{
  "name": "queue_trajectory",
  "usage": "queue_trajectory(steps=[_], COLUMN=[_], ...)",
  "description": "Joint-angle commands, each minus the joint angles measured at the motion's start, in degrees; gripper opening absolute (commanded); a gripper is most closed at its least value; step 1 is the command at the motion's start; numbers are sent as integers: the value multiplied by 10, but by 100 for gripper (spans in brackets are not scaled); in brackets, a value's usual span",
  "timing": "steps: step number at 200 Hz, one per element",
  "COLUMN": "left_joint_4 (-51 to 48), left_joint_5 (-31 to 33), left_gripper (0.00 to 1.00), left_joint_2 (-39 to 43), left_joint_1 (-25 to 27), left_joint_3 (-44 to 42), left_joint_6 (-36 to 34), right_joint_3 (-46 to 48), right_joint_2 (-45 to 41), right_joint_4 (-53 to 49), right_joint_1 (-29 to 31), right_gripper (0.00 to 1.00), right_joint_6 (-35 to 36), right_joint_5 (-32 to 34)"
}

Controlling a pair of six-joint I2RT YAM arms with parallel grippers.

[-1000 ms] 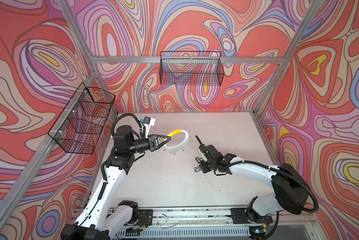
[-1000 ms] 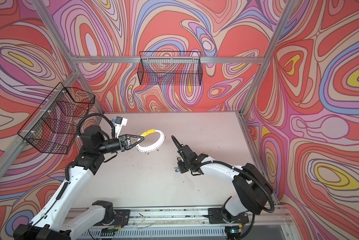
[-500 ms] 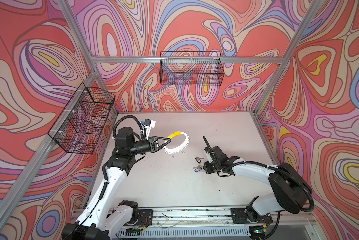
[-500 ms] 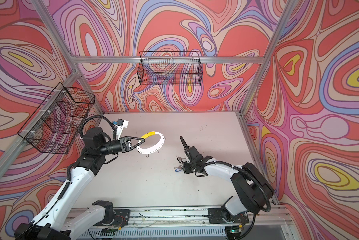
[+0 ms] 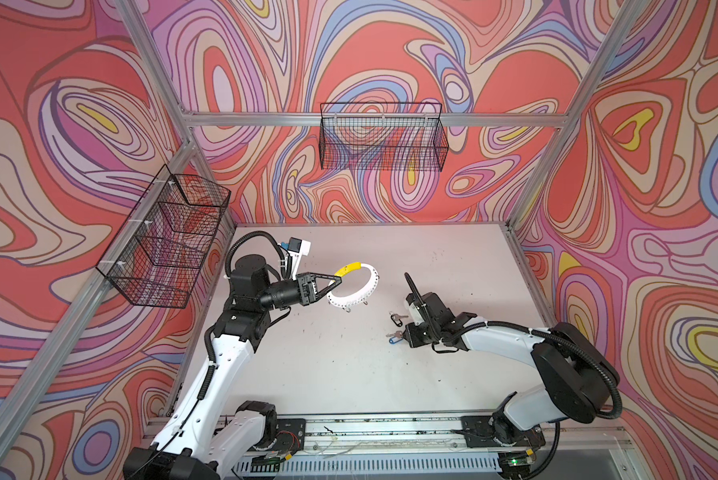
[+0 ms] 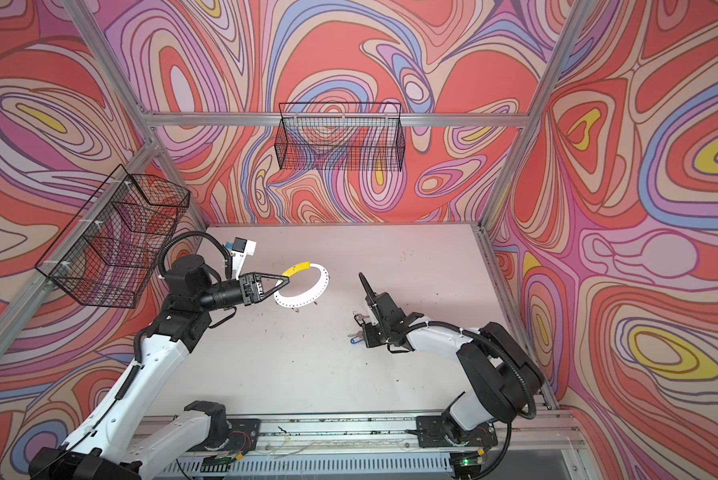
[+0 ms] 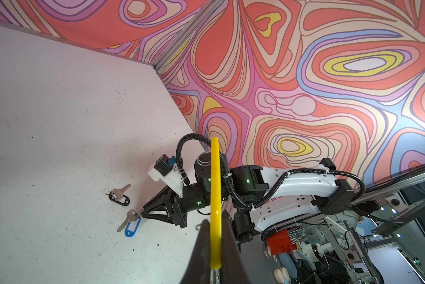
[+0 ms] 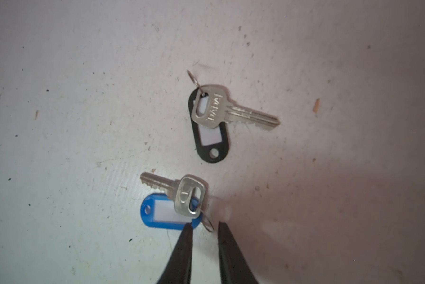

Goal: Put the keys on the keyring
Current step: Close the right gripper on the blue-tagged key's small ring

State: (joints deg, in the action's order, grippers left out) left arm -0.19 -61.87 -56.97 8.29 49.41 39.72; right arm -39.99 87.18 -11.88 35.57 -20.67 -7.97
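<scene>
Now right tool [image 8: 204, 224] has narrowed around small ring [image 8: 209, 227] of blue-tag key [image 8: 189, 196], gap remaining; left tool [image 5: 339, 280] grips keyring [image 5: 373, 282] aloft. Pickup looks next.

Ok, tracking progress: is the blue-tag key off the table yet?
No: blue-tag key lies flat on the table; right gripper tips flank its ring, unclosed.

Silver keys [image 8: 231, 110]; blue tag [image 8: 162, 211], black tag [image 8: 211, 145]; grey-white keyring [image 5: 371, 284], yellow sleeve [image 5: 349, 269]; walls [image 5: 390, 50] red-pink-purple swirls.
</scene>
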Motion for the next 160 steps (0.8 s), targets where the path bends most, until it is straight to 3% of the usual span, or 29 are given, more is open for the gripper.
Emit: queue_trajectory(steps=[1, 160], left_joint_4=[22, 8], left_joint_5=[-2, 9], left_gripper=[0, 0], left_joint_2=[12, 14], left_joint_1=[1, 1], left_joint_3=[-2, -3], left_joint_6=[7, 1], right_joint_3=[10, 19], right_joint_2=[10, 2], right_joint_4=[15, 45], right_joint_1=[-2, -2], right_gripper=[21, 0], right_joint_6=[-2, -5], right_joint_5=[-2, -9])
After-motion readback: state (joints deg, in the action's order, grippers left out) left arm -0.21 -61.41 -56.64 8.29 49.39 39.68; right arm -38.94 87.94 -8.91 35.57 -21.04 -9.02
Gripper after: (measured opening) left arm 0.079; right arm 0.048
